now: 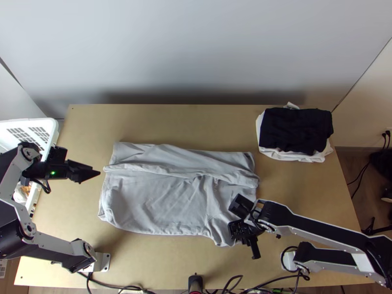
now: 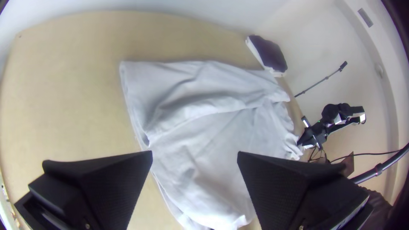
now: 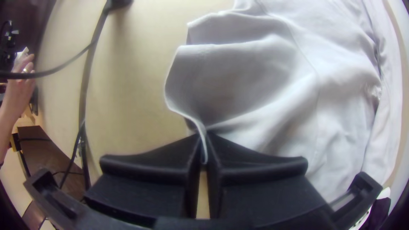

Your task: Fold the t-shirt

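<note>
T-shirt [image 1: 152, 201], light grey, on the wooden table [image 1: 304, 191]; all places are given relative to it. It lies mostly spread and somewhat wrinkled, with a band of fabric [image 1: 196, 164] along its far side, folded over the body, the band's edge running crosswise in a loose, uneven line.

Right gripper [image 1: 237, 234]: at the t-shirt's near right corner. I have it clenched on the garment, a thin edge of fabric pinched between its two fingertips [image 3: 203, 135]; next to this grip the cloth bulges into an open, curved fold.

Left gripper [image 1: 97, 172]: just beside the t-shirt's left edge, near the end of the folded band. I have it released, its black fingers [image 2: 277, 179] well apart with nothing between them.

Surroundings: a dark folded cloth [image 1: 294, 130] rests on white cloths [image 1: 294, 156] beyond the t-shirt's right end; a white basket [image 1: 49, 125] stands to its left, partly beneath my left arm [image 1: 19, 196].
</note>
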Robot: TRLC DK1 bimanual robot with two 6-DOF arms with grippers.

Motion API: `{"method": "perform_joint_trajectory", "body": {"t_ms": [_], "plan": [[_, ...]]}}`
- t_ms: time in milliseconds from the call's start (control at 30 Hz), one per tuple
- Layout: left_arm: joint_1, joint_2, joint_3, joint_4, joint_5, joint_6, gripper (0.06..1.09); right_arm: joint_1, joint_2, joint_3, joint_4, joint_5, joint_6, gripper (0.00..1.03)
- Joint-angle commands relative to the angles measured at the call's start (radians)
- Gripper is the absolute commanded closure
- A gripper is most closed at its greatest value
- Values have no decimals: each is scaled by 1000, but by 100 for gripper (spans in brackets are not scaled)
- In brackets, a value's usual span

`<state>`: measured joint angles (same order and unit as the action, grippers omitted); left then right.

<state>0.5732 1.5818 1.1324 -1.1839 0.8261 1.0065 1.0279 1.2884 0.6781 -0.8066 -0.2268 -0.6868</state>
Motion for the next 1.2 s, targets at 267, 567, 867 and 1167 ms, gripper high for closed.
{"method": "perform_joint_trajectory", "body": {"t_ms": [267,567,867,1167], "plan": [[-38,-26,-31,-235,-357,-26,12,-2,43,26,10,-8,30,100],[-340,-5,-207,-145,-347,-246,12,4,80,66,7,-22,69,100],[-331,0,-247,-120,-452,-273,12,3,77,64,-2,-23,90,100],[-274,-11,-270,-102,-538,-232,13,3,106,92,1,-26,90,100]]}}
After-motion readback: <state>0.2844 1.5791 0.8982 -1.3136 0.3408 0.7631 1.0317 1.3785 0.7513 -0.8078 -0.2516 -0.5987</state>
